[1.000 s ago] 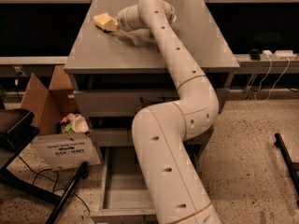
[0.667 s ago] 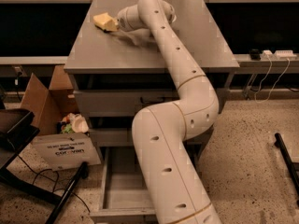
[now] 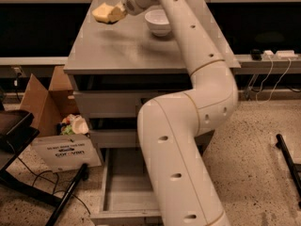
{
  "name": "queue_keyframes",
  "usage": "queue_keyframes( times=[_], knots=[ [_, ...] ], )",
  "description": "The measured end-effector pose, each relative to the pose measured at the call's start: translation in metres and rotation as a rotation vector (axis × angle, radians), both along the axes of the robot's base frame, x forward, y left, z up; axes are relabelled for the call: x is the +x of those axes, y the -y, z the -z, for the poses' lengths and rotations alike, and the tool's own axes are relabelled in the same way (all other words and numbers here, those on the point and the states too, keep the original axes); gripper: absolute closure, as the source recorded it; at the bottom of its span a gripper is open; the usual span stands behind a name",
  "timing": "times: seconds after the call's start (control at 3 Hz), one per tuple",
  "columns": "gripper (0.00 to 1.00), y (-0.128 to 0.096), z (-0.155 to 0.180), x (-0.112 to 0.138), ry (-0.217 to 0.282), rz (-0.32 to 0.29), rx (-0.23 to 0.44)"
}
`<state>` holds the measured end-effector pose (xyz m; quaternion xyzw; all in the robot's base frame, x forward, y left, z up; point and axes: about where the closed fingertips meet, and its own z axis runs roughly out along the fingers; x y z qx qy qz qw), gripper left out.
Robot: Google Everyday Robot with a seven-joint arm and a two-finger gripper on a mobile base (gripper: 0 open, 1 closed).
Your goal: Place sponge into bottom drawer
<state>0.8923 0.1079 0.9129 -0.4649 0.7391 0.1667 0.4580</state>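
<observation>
Gripping the sponge (image 3: 104,13) at the upper left of the frame, our gripper (image 3: 120,10) holds it just above the cabinet top (image 3: 127,46). We judge the open bottom drawer (image 3: 123,192) lies well below, at lower centre.

Left of bowl (image 3: 158,21), over cabinet top (image 3: 127,48), end effector (image 3: 120,10) grips sponge (image 3: 105,13)

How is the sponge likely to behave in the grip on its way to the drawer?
The sponge, held by the gripper over the table's far corner, looks like soft foam: probably light, squashing rather than slipping. It is blocky, so unlikely to roll when dropped.
</observation>
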Motion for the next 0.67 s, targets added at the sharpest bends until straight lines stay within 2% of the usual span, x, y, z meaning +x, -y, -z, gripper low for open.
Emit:
queue_keyframes(
  times=[0.33,0.67],
  knots=[
    [1.00,0.055,-0.041,-0.038,0.008,-0.036,-0.084],
    [1.00,0.107,-0.055,-0.080,-0.065,-0.054,-0.153]
  ],
)
